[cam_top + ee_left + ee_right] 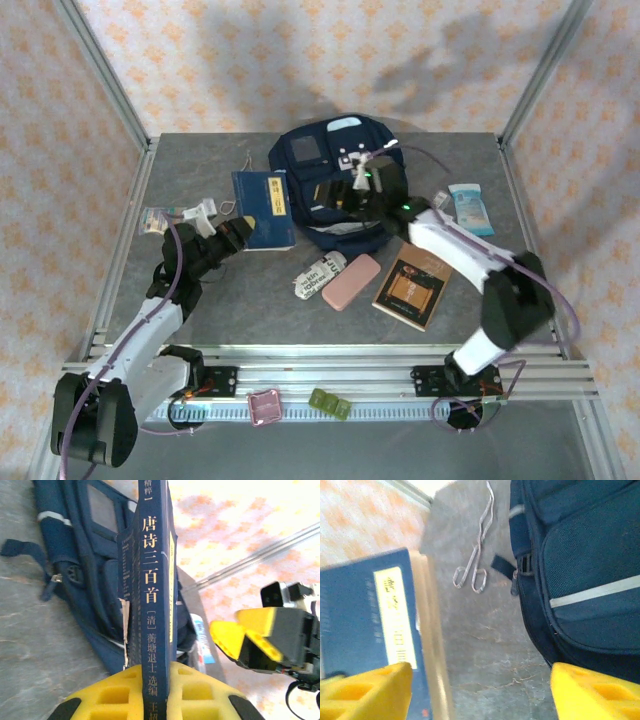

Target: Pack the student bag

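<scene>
The student bag [335, 160], navy with grey stripes, lies at the back middle of the table. In the left wrist view it is to the left [85, 555]; in the right wrist view it is on the right [580, 580]. My left gripper [235, 236] [155, 677] is shut on the spine end of a blue book [262, 208] [152, 580] with gold Chinese lettering, just left of the bag. My right gripper [365, 190] [480, 685] is over the bag's near side, open, with bare table between its yellow fingers [370, 690]. The book [365, 625] is to its left.
Metal scissors [245, 160] [475, 555] lie behind the book. A pink case [350, 282], a rolled paper [320, 275] and a brown book [410, 288] lie in front of the bag. A tissue pack [470, 207] lies at right, small packets [160, 220] at left.
</scene>
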